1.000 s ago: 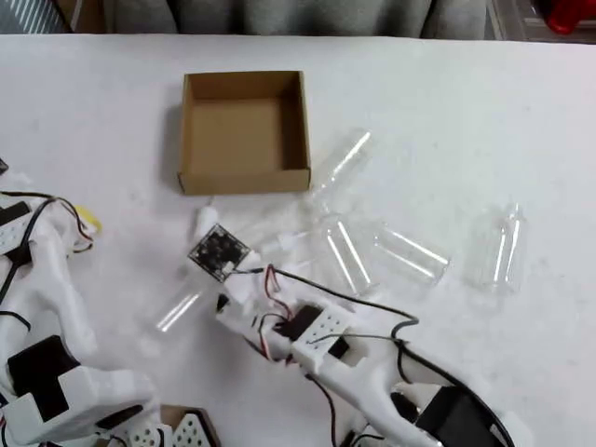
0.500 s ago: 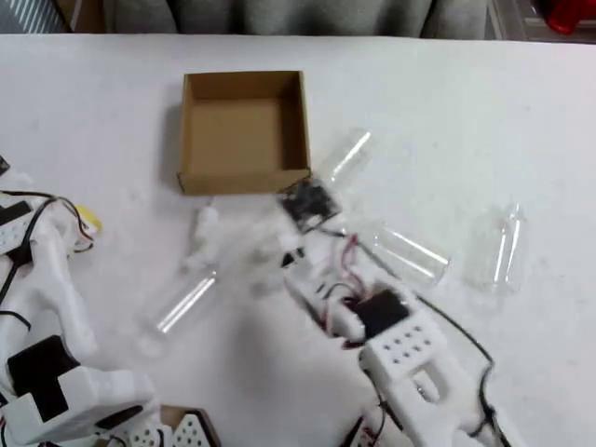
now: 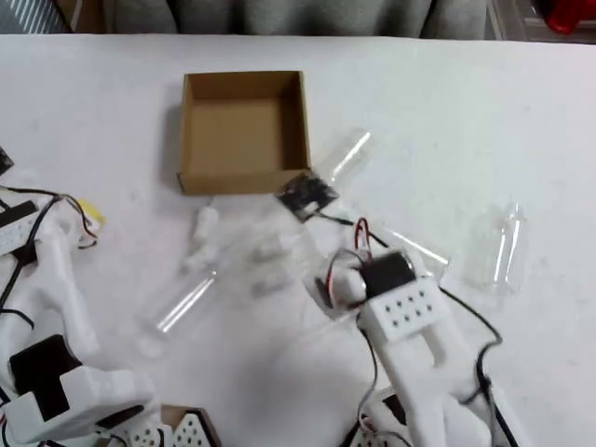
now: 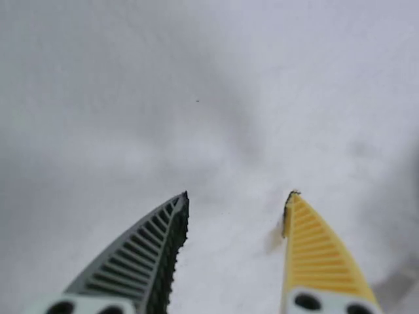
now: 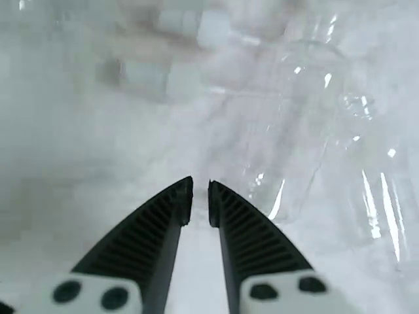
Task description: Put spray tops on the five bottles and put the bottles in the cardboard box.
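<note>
The open cardboard box (image 3: 244,130) stands toward the back of the table with nothing in it. Clear bottles lie on their sides: one (image 3: 345,156) by the box's right corner, one (image 3: 182,303) front left, one (image 3: 503,247) far right, one (image 3: 414,250) partly under the right arm. White spray tops (image 3: 202,231) (image 3: 270,251) lie loose in front of the box. My right gripper (image 5: 200,186) is shut on nothing, low over the table beside a clear bottle (image 5: 308,131). My left gripper (image 4: 237,196) is open over bare table; its yellow finger (image 3: 89,218) shows at the left edge.
The right arm (image 3: 410,345) stretches from the front edge up the middle of the white table (image 3: 466,112). The left arm's white body (image 3: 56,372) and its cables fill the front left corner. Bare table lies behind and to the right of the box.
The right arm has swung from the front-left bottle rightward and back, toward the box's near right corner. The left arm has shifted slightly.
</note>
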Available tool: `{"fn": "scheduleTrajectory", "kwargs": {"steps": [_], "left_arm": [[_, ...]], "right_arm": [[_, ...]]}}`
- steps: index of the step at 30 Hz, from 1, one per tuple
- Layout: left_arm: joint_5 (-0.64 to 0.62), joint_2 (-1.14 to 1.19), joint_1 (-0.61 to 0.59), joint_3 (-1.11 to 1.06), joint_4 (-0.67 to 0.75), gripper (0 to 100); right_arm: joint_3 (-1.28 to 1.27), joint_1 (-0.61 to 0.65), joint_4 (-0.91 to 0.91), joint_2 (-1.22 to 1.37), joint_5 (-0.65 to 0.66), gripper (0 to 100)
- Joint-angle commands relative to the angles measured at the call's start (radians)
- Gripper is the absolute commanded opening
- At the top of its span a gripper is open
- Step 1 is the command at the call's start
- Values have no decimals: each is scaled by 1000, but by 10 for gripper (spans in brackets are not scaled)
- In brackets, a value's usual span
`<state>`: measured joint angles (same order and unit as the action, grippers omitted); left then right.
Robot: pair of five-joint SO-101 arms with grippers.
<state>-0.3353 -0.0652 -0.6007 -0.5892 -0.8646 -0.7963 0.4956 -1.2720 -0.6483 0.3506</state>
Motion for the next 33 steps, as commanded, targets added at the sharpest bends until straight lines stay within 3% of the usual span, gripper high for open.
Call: {"fn": "scheduleTrajectory", "kwargs": {"steps": [1,8,17,25,33], "left_arm": [[-2,-7,19,9,23,234],[-2,-7,19,11,23,234],[-2,-7,21,11,23,234],[63,-7,30,9,23,234],[66,-7,30,8,23,234]], "right_arm": [[112,-25,-124,113,61,18],[163,-108,-157,222,-219,18],[172,-283,-157,367,-224,19],[170,-295,-44,490,-232,19],[169,-294,-12,503,-338,193]]}}
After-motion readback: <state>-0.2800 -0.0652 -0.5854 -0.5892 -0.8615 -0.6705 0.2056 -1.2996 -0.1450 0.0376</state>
